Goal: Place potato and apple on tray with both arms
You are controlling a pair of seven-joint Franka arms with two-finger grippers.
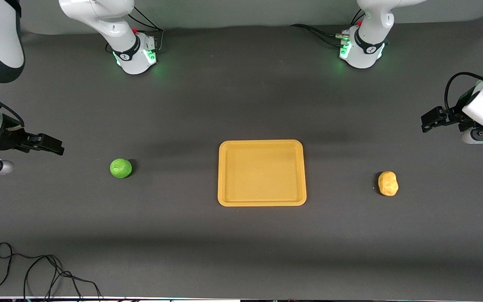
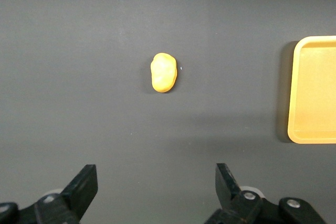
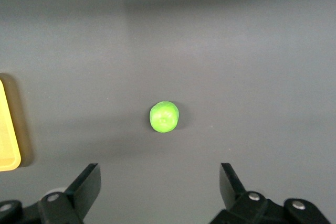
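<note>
The yellow-orange tray [image 1: 262,173] lies empty at the table's middle. The green apple [image 1: 120,168] sits on the table toward the right arm's end. The lumpy yellow-orange potato [image 1: 388,183] sits toward the left arm's end. My right gripper [image 1: 53,144] is open and empty, up over the table's end, apart from the apple [image 3: 164,117]. My left gripper [image 1: 430,119] is open and empty, up over the table's other end, apart from the potato [image 2: 164,72]. The tray's edge shows in both wrist views: the left [image 2: 315,90] and the right [image 3: 8,129].
A loose black cable [image 1: 36,272] lies on the table at the edge nearest the front camera, toward the right arm's end. The two arm bases [image 1: 136,52] [image 1: 361,50] stand along the table's edge farthest from the front camera.
</note>
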